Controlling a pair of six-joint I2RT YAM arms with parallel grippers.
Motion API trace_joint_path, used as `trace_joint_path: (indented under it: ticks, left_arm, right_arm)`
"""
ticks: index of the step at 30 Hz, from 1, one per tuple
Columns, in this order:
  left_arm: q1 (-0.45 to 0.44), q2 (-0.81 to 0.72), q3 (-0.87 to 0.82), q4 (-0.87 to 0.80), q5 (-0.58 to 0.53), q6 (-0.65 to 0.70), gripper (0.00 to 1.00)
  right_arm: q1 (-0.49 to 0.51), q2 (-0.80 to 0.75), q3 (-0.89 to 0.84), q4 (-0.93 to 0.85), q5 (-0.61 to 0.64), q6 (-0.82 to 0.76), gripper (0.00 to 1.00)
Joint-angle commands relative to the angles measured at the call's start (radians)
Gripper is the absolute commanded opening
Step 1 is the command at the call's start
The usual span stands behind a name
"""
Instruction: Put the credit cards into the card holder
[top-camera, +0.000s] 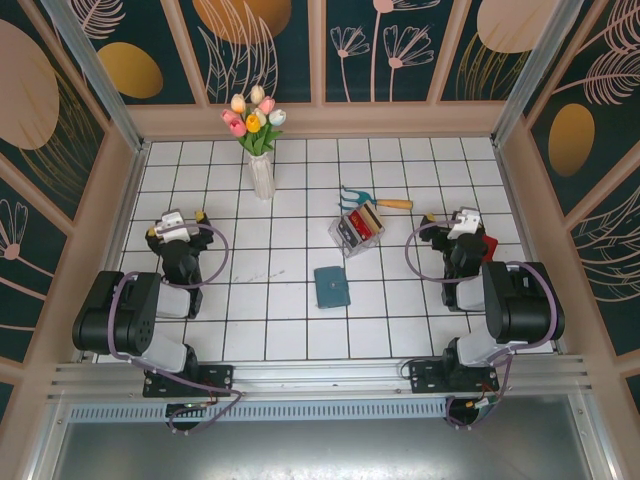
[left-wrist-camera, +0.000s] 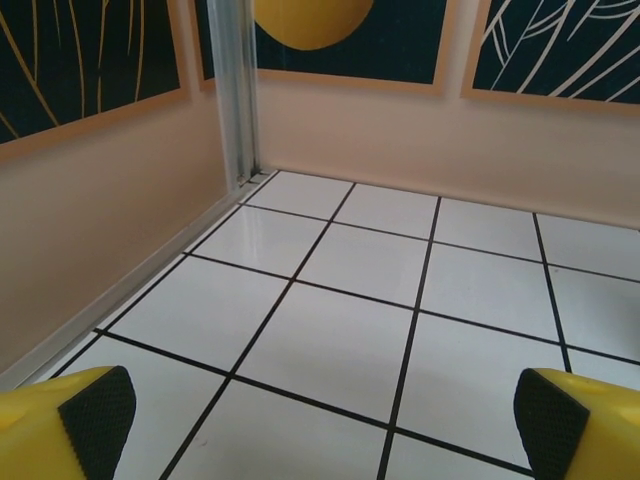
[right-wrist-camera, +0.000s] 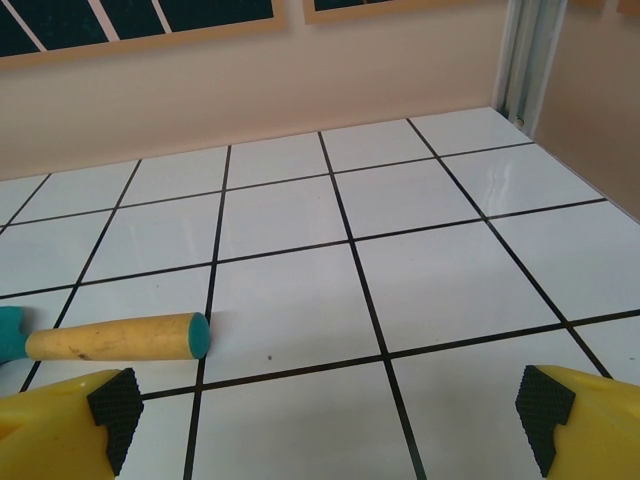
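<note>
L pincer (left-wrist-camera: 330, 425) & R pincer (right-wrist-camera: 330, 425) both spread wide, empty, above bench (top-camera: 290, 190). Holder (top-camera: 331, 287) flat mid-bench, near tray (top-camera: 337, 237) w/ cards (top-camera: 365, 220).

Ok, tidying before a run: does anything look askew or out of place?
Nothing spilled or broken. The small open tray with red and yellow contents sits skewed to the tile lines, the wooden-handled teal garden rake just behind it looks unrelated, and the flat teal wallet lies closed.
</note>
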Motion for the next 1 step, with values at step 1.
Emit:
trace_joint_path:
  ticks: [1]
  left_arm:
    - [0.005, 0.001, -0.006, 0.05, 0.017, -0.012, 0.99]
  right_arm:
    - [-0.009, 0.001, -0.001, 0.048, -0.027, 0.008, 0.99]
